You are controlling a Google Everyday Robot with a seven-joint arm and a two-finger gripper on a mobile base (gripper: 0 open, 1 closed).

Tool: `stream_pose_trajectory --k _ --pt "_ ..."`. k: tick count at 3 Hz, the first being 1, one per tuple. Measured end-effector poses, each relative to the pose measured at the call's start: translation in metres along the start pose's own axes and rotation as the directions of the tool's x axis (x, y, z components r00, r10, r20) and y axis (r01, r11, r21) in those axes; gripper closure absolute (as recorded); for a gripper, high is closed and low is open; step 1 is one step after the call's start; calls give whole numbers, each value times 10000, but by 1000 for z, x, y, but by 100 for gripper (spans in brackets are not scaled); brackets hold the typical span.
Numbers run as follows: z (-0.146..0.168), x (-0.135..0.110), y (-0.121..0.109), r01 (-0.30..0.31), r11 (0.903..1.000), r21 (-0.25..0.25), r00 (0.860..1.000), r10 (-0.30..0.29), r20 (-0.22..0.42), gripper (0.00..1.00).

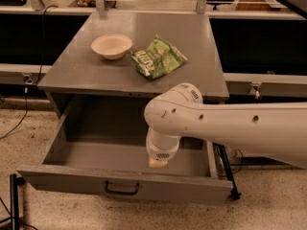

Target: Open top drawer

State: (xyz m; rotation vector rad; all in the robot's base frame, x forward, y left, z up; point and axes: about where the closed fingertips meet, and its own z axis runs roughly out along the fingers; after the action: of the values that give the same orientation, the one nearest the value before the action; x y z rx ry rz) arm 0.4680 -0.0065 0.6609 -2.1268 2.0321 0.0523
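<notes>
The top drawer (72, 178) is a wide grey metal drawer pulled far out from under the grey table (91, 73). Its deep box is empty inside. A small black loop handle (122, 189) sits at the centre of its front. My white arm reaches in from the right, over the drawer's right half. My gripper (158, 162) points down just above the drawer's interior, behind the front panel and right of the handle. It touches nothing that I can see.
On the table stand a cream bowl (111, 46) and a green chip bag (157, 57). A black stand (14, 195) is at the lower left by the drawer's corner. A dark strut (226, 169) stands at the drawer's right side. Speckled floor lies in front.
</notes>
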Motion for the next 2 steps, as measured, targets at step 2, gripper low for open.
stream_pose_trajectory --k 2 --pt "14 -6 7 -85 9991 -407 9996 96 280 100"
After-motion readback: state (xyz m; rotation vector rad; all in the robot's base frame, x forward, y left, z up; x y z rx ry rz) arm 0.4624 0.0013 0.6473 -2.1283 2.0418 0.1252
